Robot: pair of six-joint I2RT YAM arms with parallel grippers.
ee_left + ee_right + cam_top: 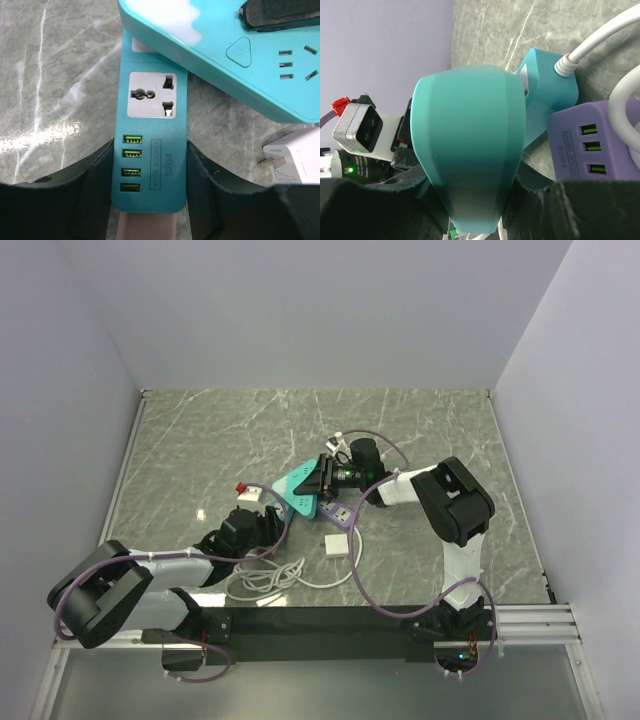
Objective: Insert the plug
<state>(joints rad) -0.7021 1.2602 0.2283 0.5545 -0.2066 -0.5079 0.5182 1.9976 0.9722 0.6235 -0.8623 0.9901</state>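
Marble tabletop (200, 440) — the plug (337, 545) flat, prongs toward the slim strip (150, 125) the left gripper (149, 165) clamps. The right gripper (470, 200) clamps the wide strip (470, 135).

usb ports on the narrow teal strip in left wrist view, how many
4 usb ports in one column on the narrow teal strip, below its grey socket, between the left fingers; none seems hidden.

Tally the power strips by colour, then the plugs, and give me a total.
Teal power strips: 2, the wide strip and the slim strip
Purple power strip: 1
White plug: 1
Total: 4
Pinkish piece under the slim strip: too hidden to class, not counted.
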